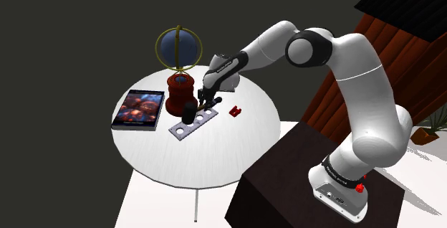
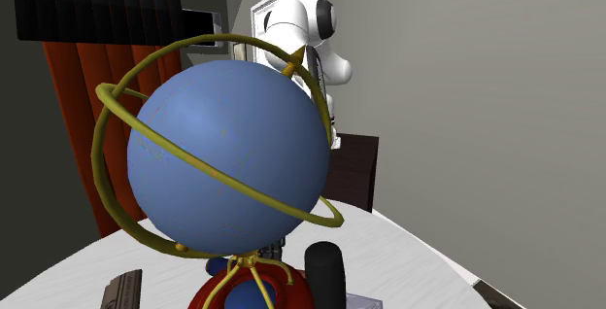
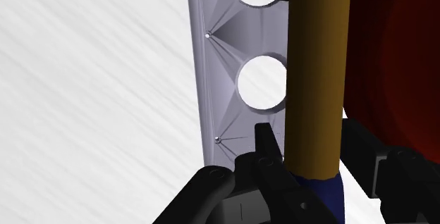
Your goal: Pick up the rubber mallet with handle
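Where the dark grey walls (image 2: 486,113) and a rust-red curtain (image 2: 73,132) close in the room, one round white worktop (image 1: 236,148) stands on a pale floor, with the arm's dark brown stand (image 1: 286,180) beside it. The single white arm (image 1: 372,83) reaches over the worktop. On it stands one blue globe (image 1: 179,47) ringed in gold on a red base (image 1: 179,94). Near the base lie one flat panel with a reddish picture (image 1: 140,108) and one grey plate (image 1: 193,122), in which the wrist view shows two round holes. The one rubber mallet (image 3: 317,82) has a black head, an ochre handle and a dark blue grip at its end. It lies across the grey plate with its head just beside the red base. The pincer (image 3: 310,141) is spread astride the handle, its fingers (image 3: 264,148) on either side, and a sliver of white shows between the handle and one of them. Close by the plate's end lies one small red piece (image 1: 234,110).
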